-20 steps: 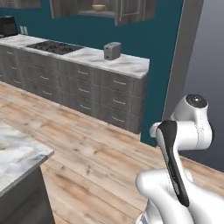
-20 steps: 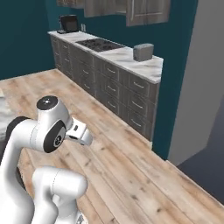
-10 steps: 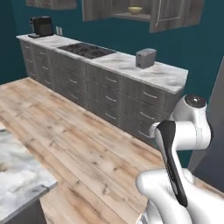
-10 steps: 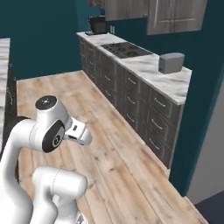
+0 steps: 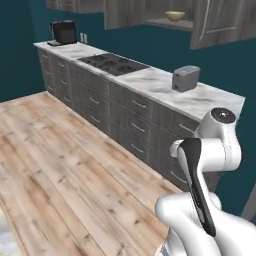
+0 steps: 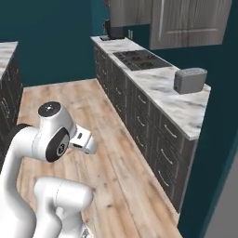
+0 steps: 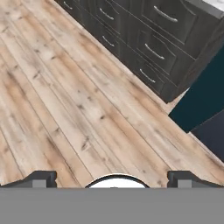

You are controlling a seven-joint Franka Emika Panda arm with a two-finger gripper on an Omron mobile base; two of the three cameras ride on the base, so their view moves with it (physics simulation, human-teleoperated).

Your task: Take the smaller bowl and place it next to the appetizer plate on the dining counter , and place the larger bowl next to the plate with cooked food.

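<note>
Marbled worktop [image 5: 150, 80] runs along my grey drawer cabinets [image 5: 115, 125], carrying a toaster [image 5: 186, 78], hob [image 5: 112, 62] and coffee machine [image 5: 63, 32]; I read no lettering anywhere. A yellowish bowl [image 5: 175, 15] sits in the open wall cupboard [image 5: 165, 22]. My gripper [image 7: 113, 178] hangs over plank flooring [image 7: 78, 109], fingers spread wide, holding nothing.

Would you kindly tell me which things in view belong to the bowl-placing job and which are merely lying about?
For the job:
- smaller bowl, probably; tan-yellow, on the open wall cabinet's shelf
- dining counter, at the left edge of the right base view
- pincer, open, empty

Lying about:
- toaster
- hob
- coffee machine
</note>
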